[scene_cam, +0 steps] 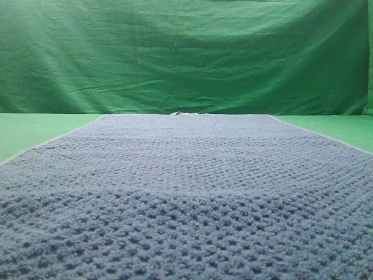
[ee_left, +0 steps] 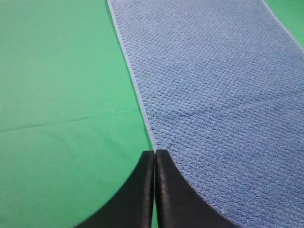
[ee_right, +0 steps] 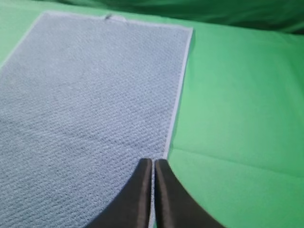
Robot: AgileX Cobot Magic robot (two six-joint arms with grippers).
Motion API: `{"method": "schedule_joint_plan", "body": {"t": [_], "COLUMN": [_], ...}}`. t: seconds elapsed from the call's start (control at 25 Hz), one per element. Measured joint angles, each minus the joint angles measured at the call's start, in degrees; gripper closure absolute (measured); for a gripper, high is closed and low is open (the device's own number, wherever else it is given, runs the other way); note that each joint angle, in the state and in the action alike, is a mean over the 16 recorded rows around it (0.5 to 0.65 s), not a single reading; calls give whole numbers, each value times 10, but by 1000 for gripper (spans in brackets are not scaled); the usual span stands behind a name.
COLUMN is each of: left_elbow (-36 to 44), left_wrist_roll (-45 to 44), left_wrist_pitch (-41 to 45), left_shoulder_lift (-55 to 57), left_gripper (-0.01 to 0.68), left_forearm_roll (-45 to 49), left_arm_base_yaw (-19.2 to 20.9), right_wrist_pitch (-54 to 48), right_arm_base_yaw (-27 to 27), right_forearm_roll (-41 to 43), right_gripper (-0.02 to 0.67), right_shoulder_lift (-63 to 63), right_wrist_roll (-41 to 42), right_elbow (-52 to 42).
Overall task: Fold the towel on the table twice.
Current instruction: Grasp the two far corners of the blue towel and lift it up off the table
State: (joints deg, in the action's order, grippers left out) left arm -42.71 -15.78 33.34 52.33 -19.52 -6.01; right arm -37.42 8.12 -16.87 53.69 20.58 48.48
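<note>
The blue-grey waffle-weave towel (scene_cam: 186,192) lies flat and unfolded on the green table (scene_cam: 35,125), running away from the camera. Neither gripper shows in the exterior high view. In the left wrist view my left gripper (ee_left: 155,153) has its black fingers pressed together right over the left pale hem of the towel (ee_left: 218,95). In the right wrist view my right gripper (ee_right: 153,161) is shut the same way over the right hem of the towel (ee_right: 85,95). I cannot tell whether either one touches the cloth.
A wrinkled green backdrop curtain (scene_cam: 186,52) hangs behind the table. A small pale loop (ee_right: 114,17) sits on the towel's far edge. Bare green table (ee_left: 61,95) lies left of the towel and also on its right (ee_right: 237,104).
</note>
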Motion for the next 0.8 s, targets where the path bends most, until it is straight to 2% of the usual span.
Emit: {"method": "schedule_joint_plan", "body": {"t": [0.48,0.8], "left_elbow": [-156,-270], "left_wrist_roll": [75,121], "left_wrist_pitch": [51,90], "left_shoulder_lift": [278,435], "left_gripper": [673,673], "left_forearm_roll": [106,142], "left_arm_base_yaw": [-71,-82], "right_wrist_pitch": [-133,-143], "right_arm_base_yaw": [8,31], "right_forearm_roll": [65,79], "right_gripper": [649,649], "right_shoulder_lift": [256,376], "right_wrist_roll": [-85,-100], "right_elbow": [156,211]}}
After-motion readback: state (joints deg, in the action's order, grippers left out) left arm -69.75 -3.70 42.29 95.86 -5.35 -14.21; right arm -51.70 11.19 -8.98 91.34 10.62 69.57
